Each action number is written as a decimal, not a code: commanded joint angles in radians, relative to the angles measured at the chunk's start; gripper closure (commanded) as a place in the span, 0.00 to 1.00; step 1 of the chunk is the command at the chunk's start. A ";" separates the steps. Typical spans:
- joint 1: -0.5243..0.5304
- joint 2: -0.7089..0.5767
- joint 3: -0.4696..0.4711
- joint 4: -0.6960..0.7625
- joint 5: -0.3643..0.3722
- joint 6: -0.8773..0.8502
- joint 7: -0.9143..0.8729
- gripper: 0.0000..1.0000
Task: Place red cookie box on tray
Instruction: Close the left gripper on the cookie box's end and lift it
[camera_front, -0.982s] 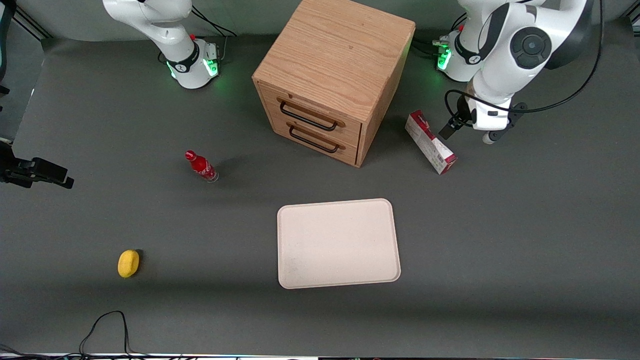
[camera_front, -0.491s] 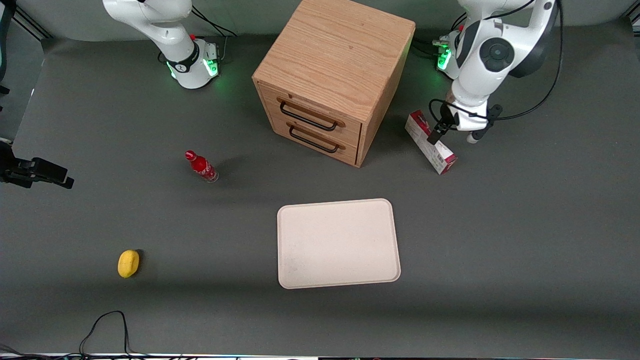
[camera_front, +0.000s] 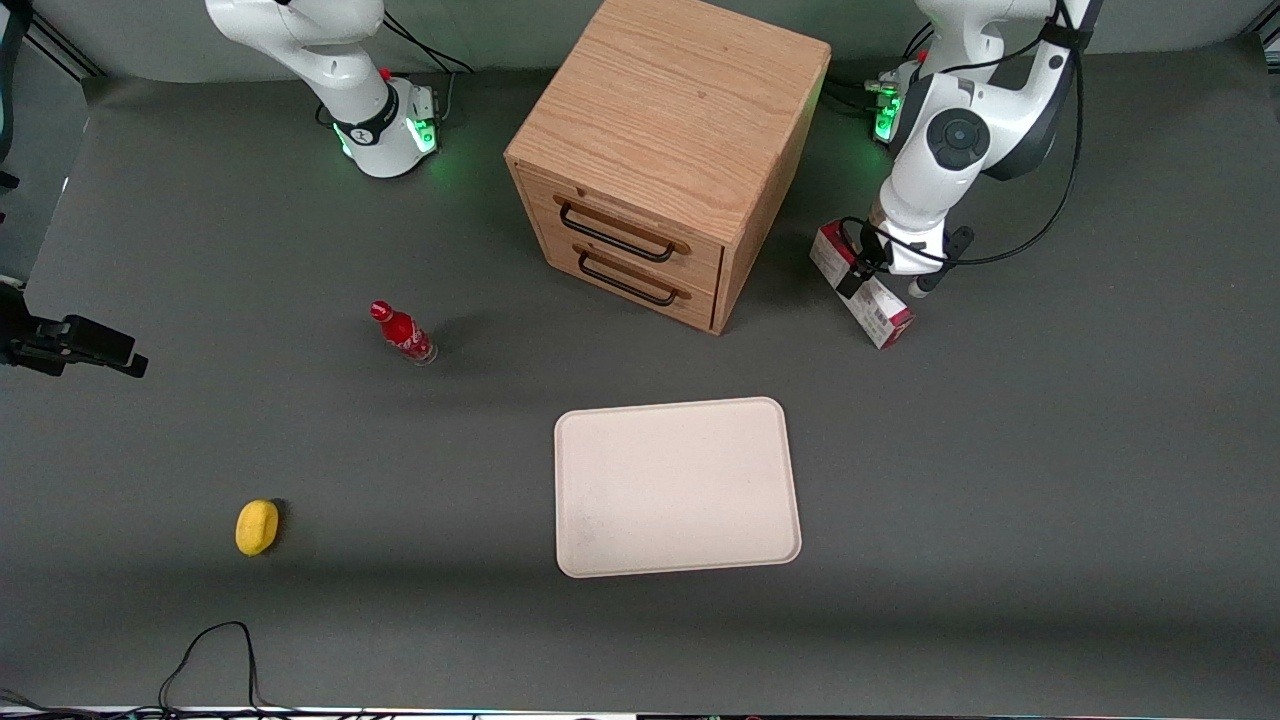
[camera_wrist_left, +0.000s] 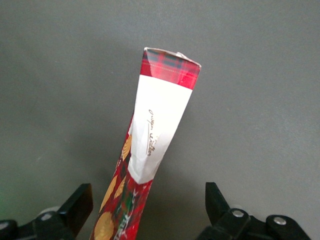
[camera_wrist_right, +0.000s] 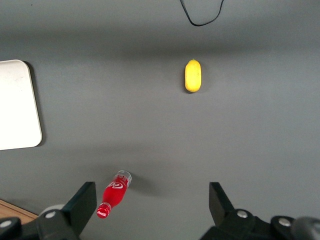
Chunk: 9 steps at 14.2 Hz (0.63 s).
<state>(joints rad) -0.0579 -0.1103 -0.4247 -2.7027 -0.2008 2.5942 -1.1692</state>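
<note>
On the grey worktop (camera_front: 1050, 450), the wooden cabinet (camera_front: 670, 110) stands at about twelve o'clock from the tray (camera_front: 677, 487), which lies flat and bare near the middle. The working arm has swung down over the last second from beside the box to directly over it, so the approach looks nearly finished and the grasp is the step in hand; nothing has been lifted. The box (camera_front: 880, 308) lies on the worktop at roughly one o'clock from the tray, beside the cabinet, well apart from the tray. The gripper (camera_front: 868, 272) points down over the box's middle, its fingers (camera_wrist_left: 76, 202) spread wide on either side of the box (camera_wrist_left: 159, 120), not touching it. A small red bottle (camera_front: 404, 333) and a yellow lemon (camera_front: 257, 526) sit toward the parked arm's end.
</note>
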 joint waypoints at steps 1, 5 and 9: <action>-0.011 0.063 -0.003 -0.009 -0.008 0.079 -0.017 0.02; -0.016 0.075 -0.003 -0.009 0.001 0.069 -0.014 1.00; -0.022 0.090 -0.003 -0.008 0.090 0.060 -0.001 1.00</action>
<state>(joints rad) -0.0638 -0.0202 -0.4292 -2.7043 -0.1649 2.6559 -1.1656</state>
